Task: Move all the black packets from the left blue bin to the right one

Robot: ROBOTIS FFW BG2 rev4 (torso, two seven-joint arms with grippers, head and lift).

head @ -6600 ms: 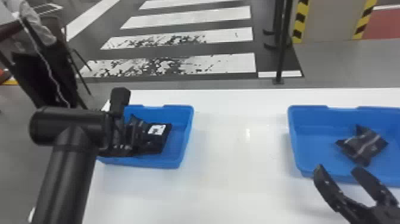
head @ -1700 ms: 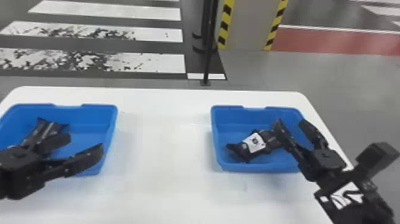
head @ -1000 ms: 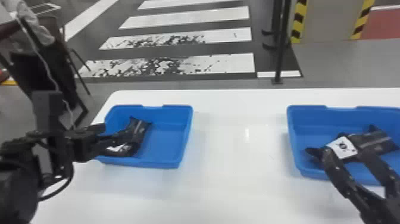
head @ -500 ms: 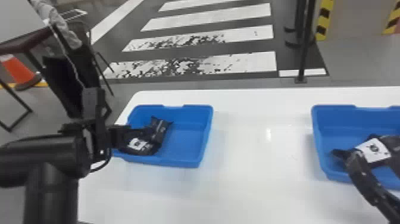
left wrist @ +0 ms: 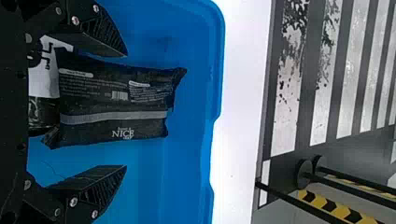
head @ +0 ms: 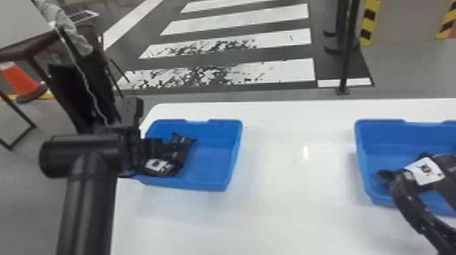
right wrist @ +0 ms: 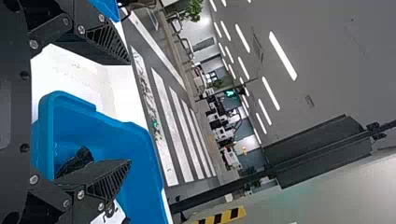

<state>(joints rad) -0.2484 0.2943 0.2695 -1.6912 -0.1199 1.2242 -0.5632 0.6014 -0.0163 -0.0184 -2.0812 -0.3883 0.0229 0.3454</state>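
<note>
Left wrist view — L gripper (head: 152,147) wide open, blk packet (left wrist: 112,93) btwn fingers.

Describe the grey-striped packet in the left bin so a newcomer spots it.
On the white table, find the left blue bin. In it lies the black packet with small print and a grey stripe along its length; its neighbour shows a white label instead.

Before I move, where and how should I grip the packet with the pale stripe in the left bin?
Probably across the middle of the striped packet, from above, one finger down each long side. It lies flat and is longer than wide, and a white-labelled packet crowds one end.
</note>
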